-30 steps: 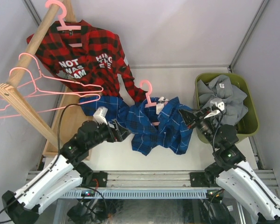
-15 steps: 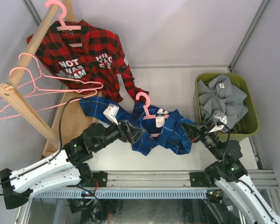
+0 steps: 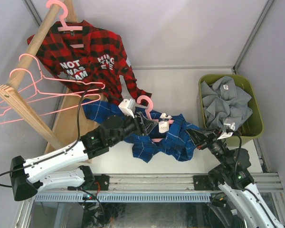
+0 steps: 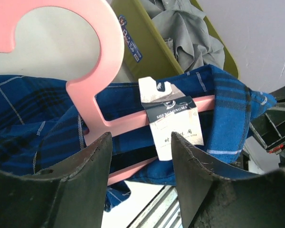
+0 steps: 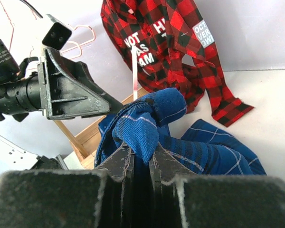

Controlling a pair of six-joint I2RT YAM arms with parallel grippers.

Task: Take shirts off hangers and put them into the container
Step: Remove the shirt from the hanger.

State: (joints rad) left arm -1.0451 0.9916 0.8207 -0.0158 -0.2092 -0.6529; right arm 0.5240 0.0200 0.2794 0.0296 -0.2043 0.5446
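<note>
A blue plaid shirt (image 3: 178,142) is held up above the table, still on a pink hanger (image 3: 145,102). My left gripper (image 3: 151,126) hovers at that hanger's neck. In the left wrist view its jaws (image 4: 140,137) stand apart, and the hanger (image 4: 104,57), its lower bars and a white tag (image 4: 173,121) show between the tips. My right gripper (image 3: 192,134) is shut on a fold of the blue shirt (image 5: 147,118), pinched between its fingers (image 5: 141,152). The olive container (image 3: 256,109) at the right holds a grey shirt (image 3: 225,102). A red-black plaid shirt (image 3: 92,57) hangs from the rail.
A wooden rail (image 3: 42,35) slants across the back left, carrying bare pink hangers (image 3: 38,80) and the red shirt's hanger. Its flat wooden base board (image 3: 71,123) lies under my left arm. The red shirt's sleeve (image 5: 223,90) trails on the table beside the blue shirt.
My left arm has reached right to the blue shirt's hanger and its jaws have narrowed. My right gripper has drawn the blue shirt's edge toward the near edge, bunching the cloth.
</note>
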